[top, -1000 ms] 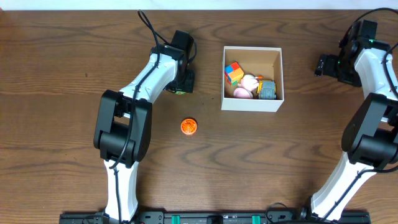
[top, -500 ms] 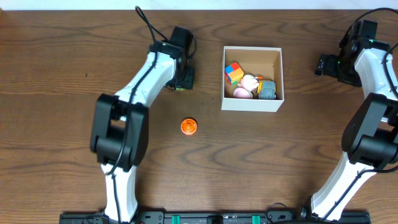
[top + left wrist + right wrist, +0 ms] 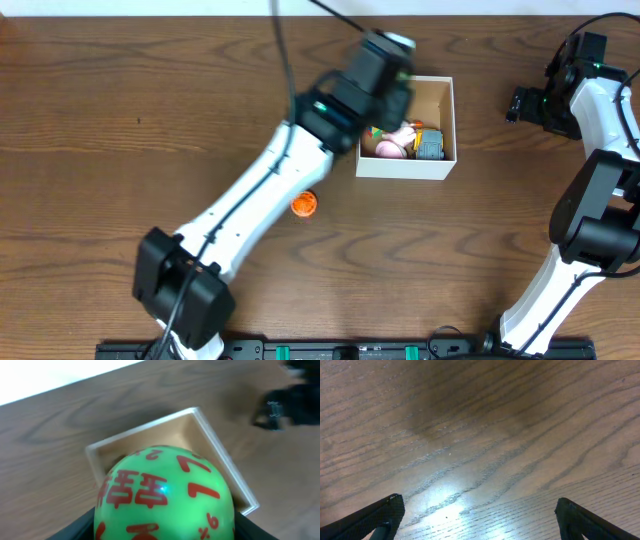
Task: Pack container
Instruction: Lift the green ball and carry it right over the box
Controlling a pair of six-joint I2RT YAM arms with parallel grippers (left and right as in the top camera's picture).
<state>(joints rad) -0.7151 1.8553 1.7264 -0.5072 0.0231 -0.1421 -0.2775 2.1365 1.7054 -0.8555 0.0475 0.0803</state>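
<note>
The container (image 3: 441,96) is a square white box with a brown inside at the back middle of the table. It holds several small toys, among them a pink one (image 3: 390,149) and a grey one (image 3: 431,146). My left gripper (image 3: 385,78) is above the box's left side, opening around a green ball with red markings (image 3: 165,497). The ball fills the left wrist view, with the container's rim (image 3: 220,455) below and behind it. In the overhead view the arm hides the ball. My right gripper (image 3: 520,104) is open and empty over bare wood (image 3: 480,515), to the right of the box.
A small orange round toy (image 3: 304,204) lies on the table in front of and to the left of the box. The table's far edge runs just behind the box. The right arm stands at the right edge.
My left arm has risen from the table left of the box and swung right, so that the gripper with the green ball is now over the box. The right arm has not moved.
</note>
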